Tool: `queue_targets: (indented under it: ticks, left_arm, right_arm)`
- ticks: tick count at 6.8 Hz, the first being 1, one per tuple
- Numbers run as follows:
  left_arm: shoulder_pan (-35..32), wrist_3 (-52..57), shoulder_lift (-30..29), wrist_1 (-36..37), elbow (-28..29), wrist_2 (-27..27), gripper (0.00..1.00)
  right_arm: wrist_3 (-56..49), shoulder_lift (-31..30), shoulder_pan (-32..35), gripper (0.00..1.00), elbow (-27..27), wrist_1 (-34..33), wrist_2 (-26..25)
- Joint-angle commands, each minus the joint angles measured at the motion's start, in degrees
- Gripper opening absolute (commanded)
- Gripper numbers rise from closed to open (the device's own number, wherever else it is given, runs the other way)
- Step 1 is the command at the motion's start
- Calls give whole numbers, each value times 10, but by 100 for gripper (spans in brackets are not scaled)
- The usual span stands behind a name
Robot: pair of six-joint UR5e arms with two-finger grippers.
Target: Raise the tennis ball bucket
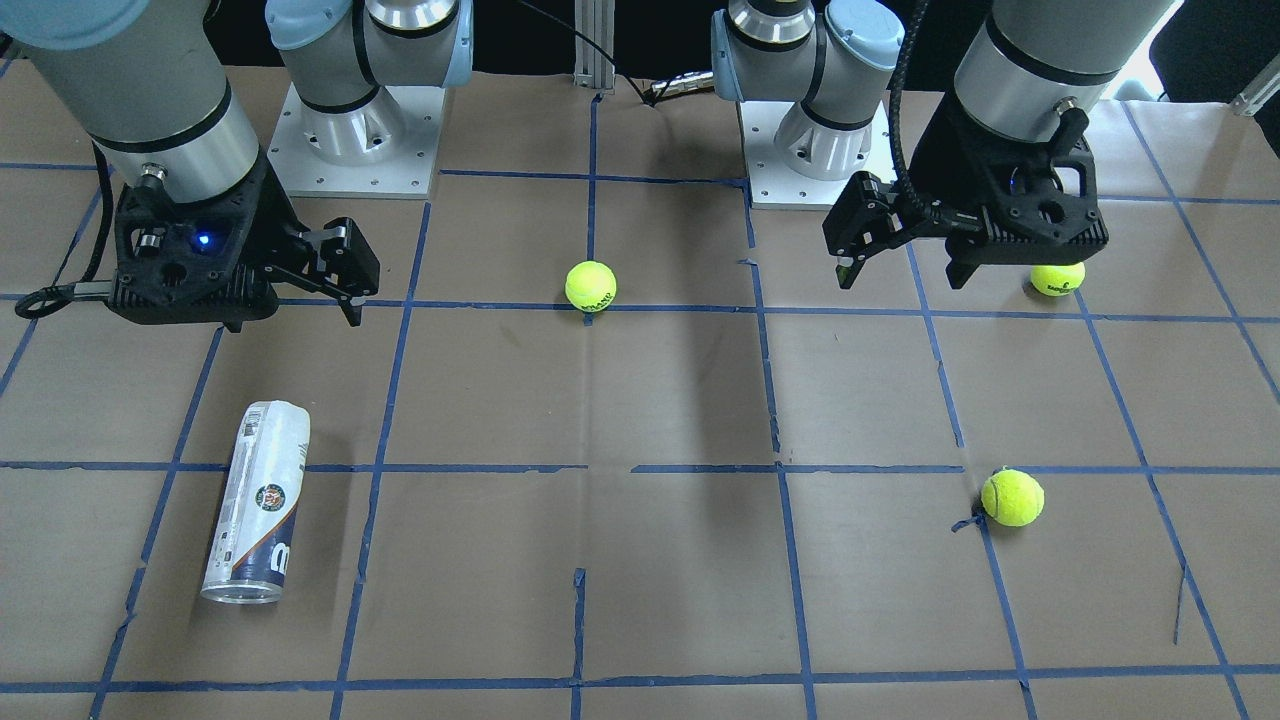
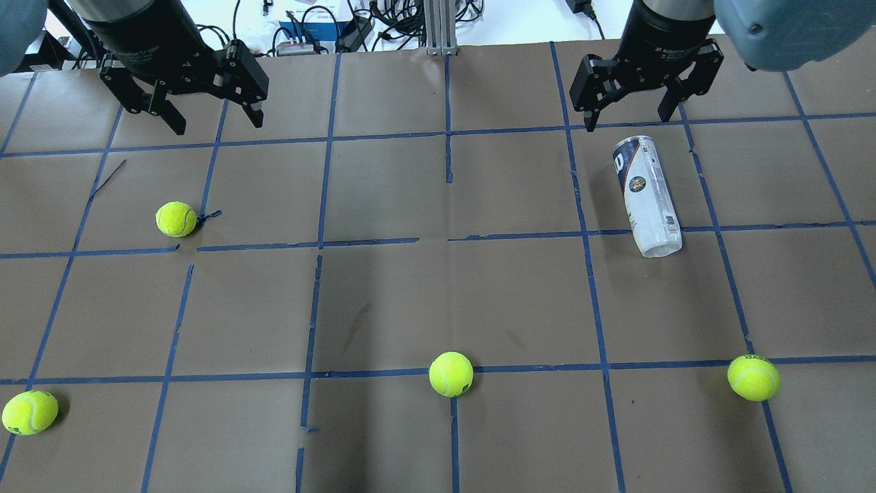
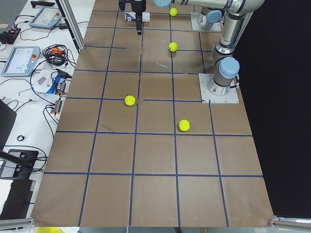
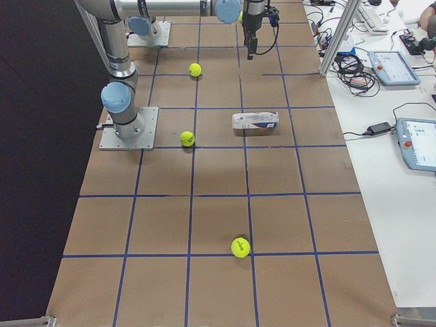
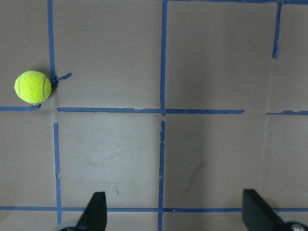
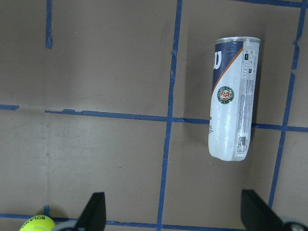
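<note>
The tennis ball bucket [image 2: 647, 195] is a slim clear tube with a white and navy label. It lies on its side on the brown table, on the robot's right. It also shows in the front view [image 1: 258, 505] and the right wrist view [image 6: 233, 98]. My right gripper [image 2: 629, 109] is open and empty. It hangs above the table just past the tube's far end, not touching it, and also shows in the front view [image 1: 295, 315]. My left gripper [image 2: 198, 109] is open and empty over bare table, far from the tube; it also shows in the front view [image 1: 900, 275].
Several yellow-green tennis balls lie loose: one near my left gripper [image 2: 176, 219], one at the near middle [image 2: 451, 374], one near right [image 2: 753, 377], one near left [image 2: 30, 412]. Blue tape lines grid the brown table [image 2: 383, 301]. Cables and devices lie beyond the far edge.
</note>
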Motion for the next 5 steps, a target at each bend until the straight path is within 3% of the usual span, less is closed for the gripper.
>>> queue_targets:
  ticks: [1,5]
  left_arm:
    - [0,0,0,3,1,0,100]
    - [1,1,2,3,0,0,100]
  right_arm:
    - [0,0,0,100,0,-1,0]
    - [-2,10,0,100,4,-4,3]
